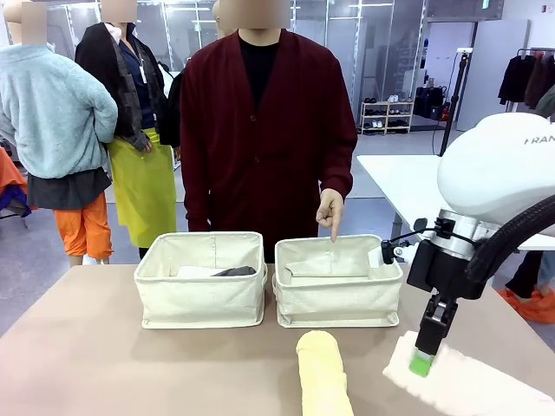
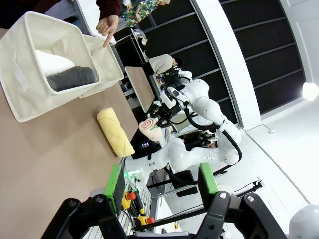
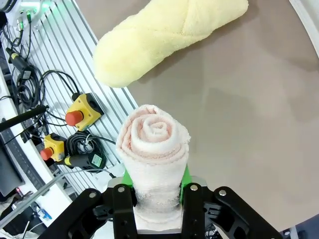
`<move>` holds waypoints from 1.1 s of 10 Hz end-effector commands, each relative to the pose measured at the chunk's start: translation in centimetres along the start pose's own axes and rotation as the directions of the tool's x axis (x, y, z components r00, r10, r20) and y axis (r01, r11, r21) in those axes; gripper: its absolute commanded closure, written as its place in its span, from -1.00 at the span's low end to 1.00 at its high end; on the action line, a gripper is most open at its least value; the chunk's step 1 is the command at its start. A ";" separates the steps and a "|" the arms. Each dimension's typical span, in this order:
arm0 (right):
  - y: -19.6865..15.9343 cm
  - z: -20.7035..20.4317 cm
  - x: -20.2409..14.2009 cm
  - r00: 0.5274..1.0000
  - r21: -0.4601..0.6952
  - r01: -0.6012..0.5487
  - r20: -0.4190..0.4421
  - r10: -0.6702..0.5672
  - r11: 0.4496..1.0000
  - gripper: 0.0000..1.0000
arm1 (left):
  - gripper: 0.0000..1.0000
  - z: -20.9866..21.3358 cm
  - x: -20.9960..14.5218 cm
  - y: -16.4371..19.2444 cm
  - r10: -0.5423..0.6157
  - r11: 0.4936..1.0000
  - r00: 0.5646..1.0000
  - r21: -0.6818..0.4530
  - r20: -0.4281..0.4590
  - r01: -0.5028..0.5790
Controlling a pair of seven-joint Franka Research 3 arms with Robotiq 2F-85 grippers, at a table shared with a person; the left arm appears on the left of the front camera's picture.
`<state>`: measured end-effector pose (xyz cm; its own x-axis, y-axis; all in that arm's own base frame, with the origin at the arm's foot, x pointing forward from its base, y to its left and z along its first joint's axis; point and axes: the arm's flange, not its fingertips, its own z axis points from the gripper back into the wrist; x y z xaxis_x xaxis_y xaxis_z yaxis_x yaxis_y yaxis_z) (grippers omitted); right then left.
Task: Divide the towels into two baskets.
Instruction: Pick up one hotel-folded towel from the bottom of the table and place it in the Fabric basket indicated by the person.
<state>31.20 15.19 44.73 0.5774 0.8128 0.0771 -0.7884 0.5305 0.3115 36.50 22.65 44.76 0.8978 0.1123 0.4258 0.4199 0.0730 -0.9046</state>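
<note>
Two towels, the white one (image 2: 52, 62) and the dark grey one (image 2: 72, 78), lie in the basket on my left (image 1: 201, 299). A person's hand (image 1: 329, 208) points down at the basket on my right (image 1: 338, 299). My right jaws are clamped on the pink towel (image 3: 157, 149) near the tabletop's (image 1: 104, 364) right edge, with the yellow towel (image 1: 323, 377) lying just beside. My left jaws stand apart, empty.

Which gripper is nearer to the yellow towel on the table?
Right. The right gripper, shut on the pink towel, is just beside the yellow towel; the left gripper hangs farther off, jaws open.
</note>
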 end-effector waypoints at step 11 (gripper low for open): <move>-3.0 6.0 22.1 0.804 -0.344 -0.583 -0.370 0.465 0.736 0.26 | -0.52 0.1 -0.4 -0.4 -0.003 1.000 1.000 -0.001 -0.006 0.003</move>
<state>45.99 28.60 50.39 0.0061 0.9953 -0.0962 -0.9916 -0.0064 -0.1289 36.50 22.63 44.74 0.8980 0.1123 0.4254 0.4196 0.0726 -0.9048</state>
